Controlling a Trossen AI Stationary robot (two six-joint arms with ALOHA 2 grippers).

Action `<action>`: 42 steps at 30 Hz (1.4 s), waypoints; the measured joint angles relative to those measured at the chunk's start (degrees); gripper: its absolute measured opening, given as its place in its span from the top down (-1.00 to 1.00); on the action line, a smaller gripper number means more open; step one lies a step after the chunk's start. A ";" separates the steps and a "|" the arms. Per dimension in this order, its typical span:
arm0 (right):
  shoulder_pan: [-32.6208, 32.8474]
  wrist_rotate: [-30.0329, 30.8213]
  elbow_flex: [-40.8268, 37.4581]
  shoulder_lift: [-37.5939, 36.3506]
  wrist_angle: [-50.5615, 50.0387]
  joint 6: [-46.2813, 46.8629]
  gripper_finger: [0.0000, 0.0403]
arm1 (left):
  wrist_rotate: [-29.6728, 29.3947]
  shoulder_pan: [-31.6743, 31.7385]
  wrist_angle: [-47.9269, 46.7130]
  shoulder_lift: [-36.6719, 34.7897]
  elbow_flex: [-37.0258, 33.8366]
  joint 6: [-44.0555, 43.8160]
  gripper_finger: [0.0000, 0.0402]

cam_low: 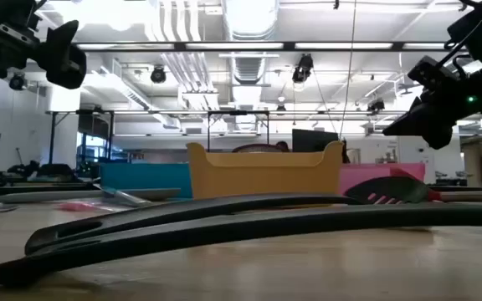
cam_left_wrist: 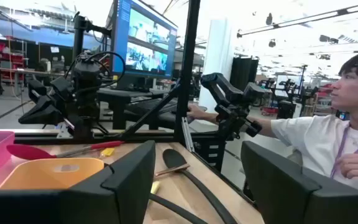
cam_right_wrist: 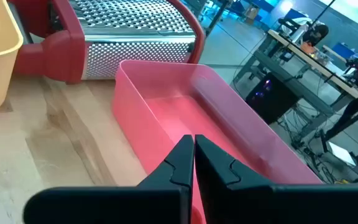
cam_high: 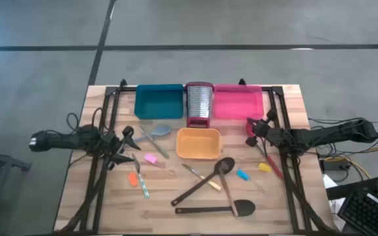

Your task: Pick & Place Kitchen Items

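Observation:
Loose kitchen items lie flat on the wooden table: a grey spoon (cam_high: 160,131), a black ladle (cam_high: 202,183), a slotted spatula (cam_high: 226,172), a long black spoon (cam_high: 218,210), and small pink (cam_high: 151,158), orange (cam_high: 133,179), blue (cam_high: 243,176) and yellow (cam_high: 264,167) pieces. My left gripper (cam_high: 128,145) hovers open at the table's left, level, with nothing between its fingers (cam_left_wrist: 129,177). My right gripper (cam_high: 250,130) is shut and empty, hanging above the near end of the pink tray (cam_right_wrist: 185,106).
A teal tray (cam_high: 158,102), a steel grater with a red base (cam_high: 199,103) and the pink tray (cam_high: 237,102) stand in a row at the far edge. An orange tray (cam_high: 197,143) sits mid-table. A red-handled tool (cam_high: 272,162) lies under the right arm. A person (cam_left_wrist: 347,130) sits off the table's near right side.

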 joint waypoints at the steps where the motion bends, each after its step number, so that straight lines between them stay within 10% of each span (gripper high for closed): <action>1: 0.00 0.00 0.00 0.02 -0.01 0.00 0.96 | 0.01 0.00 0.00 -0.01 0.00 -0.01 -0.21; 42: -0.38 2.82 -0.01 0.02 1.92 -4.00 0.96 | 0.00 0.00 0.00 -0.01 -0.01 -0.01 -0.21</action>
